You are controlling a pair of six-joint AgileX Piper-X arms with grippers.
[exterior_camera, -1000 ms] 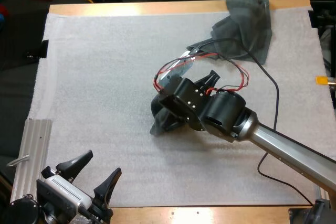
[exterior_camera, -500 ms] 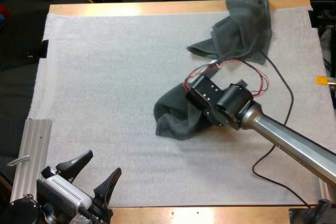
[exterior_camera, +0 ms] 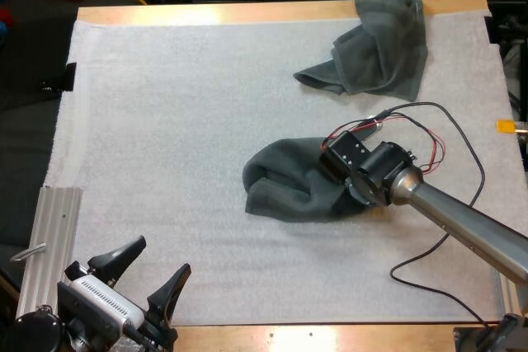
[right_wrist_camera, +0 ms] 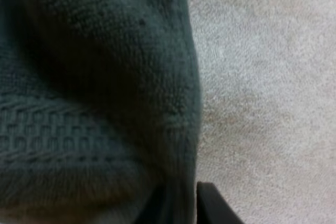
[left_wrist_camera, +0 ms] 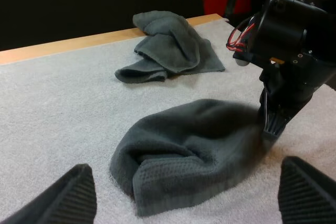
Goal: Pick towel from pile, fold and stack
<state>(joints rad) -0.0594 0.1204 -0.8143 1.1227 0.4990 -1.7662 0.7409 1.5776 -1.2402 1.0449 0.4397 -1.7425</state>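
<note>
The right gripper [left_wrist_camera: 273,123], its fingertips hidden under its own wrist from above, clenches one edge of a rumpled dark grey-green towel [exterior_camera: 289,187], which extends leftward from it. The left gripper [exterior_camera: 159,257] stands released, well apart. A crumpled dark grey-green towel [exterior_camera: 375,43] lies beyond.

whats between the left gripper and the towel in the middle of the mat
Only bare mat lies between the left gripper and the middle towel, as the high view and the left wrist view both show.
</note>
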